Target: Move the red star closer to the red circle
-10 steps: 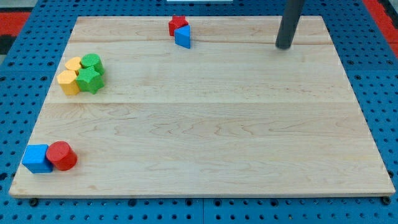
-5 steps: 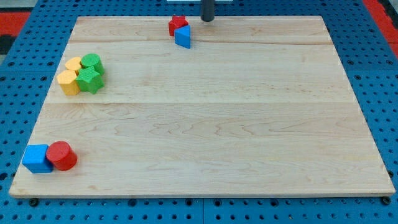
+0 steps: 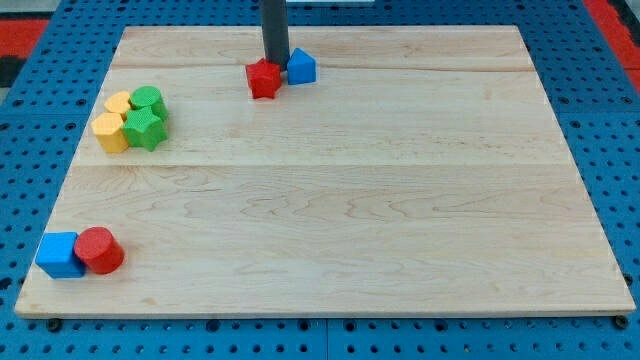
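Note:
The red star (image 3: pixel 264 79) lies near the view's top, left of centre, on the wooden board (image 3: pixel 330 180). My tip (image 3: pixel 276 62) rests against its upper right edge, between it and a blue triangular block (image 3: pixel 301 67) just to the right. The red circle (image 3: pixel 99 250) sits at the view's bottom left, touching a blue cube (image 3: pixel 59 255) on its left. The star is far from the circle.
Two yellow blocks (image 3: pixel 112 122) and two green blocks (image 3: pixel 146 117) cluster at the view's left edge of the board. Blue pegboard (image 3: pixel 610 150) surrounds the board.
My tip swept from the view's top right leftward to the red star. The star slid down and left; the blue triangular block shifted right and turned.

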Available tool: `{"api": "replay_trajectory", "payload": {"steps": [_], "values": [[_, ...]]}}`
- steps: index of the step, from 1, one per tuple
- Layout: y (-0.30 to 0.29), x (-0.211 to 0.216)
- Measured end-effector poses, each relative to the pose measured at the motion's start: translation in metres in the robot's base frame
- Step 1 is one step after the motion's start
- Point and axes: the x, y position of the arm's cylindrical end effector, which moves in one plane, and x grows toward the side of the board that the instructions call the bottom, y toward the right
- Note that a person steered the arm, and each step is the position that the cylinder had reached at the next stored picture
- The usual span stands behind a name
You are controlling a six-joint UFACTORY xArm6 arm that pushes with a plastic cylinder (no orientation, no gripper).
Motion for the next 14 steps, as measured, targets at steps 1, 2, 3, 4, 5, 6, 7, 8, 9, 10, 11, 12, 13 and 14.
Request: {"api": "replay_trajectory", "payload": {"steps": [1, 2, 3, 4, 5, 6, 7, 8, 9, 10, 11, 12, 13, 14], "values": [[-0.017, 0.003], [-0.046, -0.002], [-0.055, 0.011], [-0.056, 0.038], [-0.059, 0.07], [-0.06, 0.099], [-0.06, 0.134], [-0.06, 0.169], [-0.059, 0.205], [-0.059, 0.217], [-0.032, 0.22], [0.001, 0.225], [0.028, 0.251], [0.011, 0.277]]}}
